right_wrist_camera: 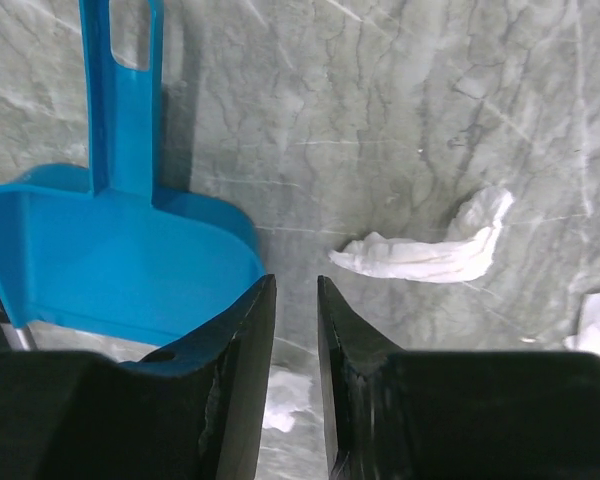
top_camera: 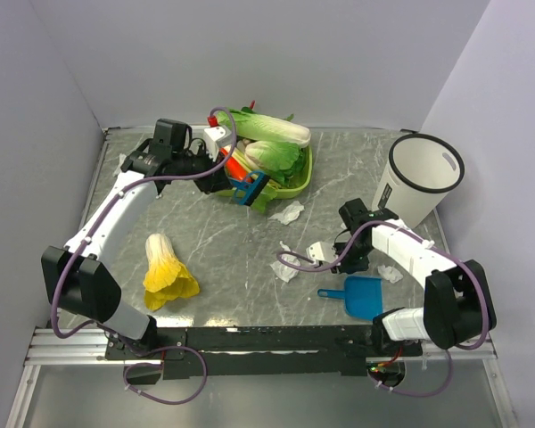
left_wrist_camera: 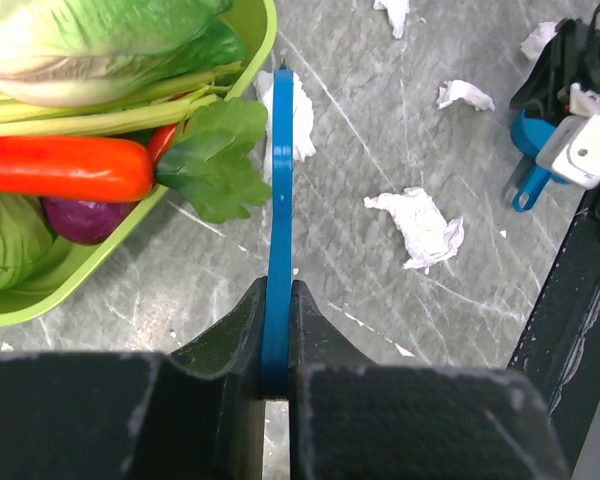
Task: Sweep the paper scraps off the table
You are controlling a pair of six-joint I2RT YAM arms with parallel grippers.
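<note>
Left wrist, lower centre: your left tool (left_wrist_camera: 277,290) clenched on blue sweeper (left_wrist_camera: 278,190); right tool (right_wrist_camera: 295,290) slightly parted, empty; paper scraps (left_wrist_camera: 417,225) likely feather-light, so push, don't pinch.

smooth grey-green marble-patterned table (right_wrist_camera: 430,100); crumpled matt white tissue-like paper scraps (right_wrist_camera: 420,255); glossy blue plastic dustpan (right_wrist_camera: 110,260); smooth flat blue plastic tool (left_wrist_camera: 278,200).
</note>
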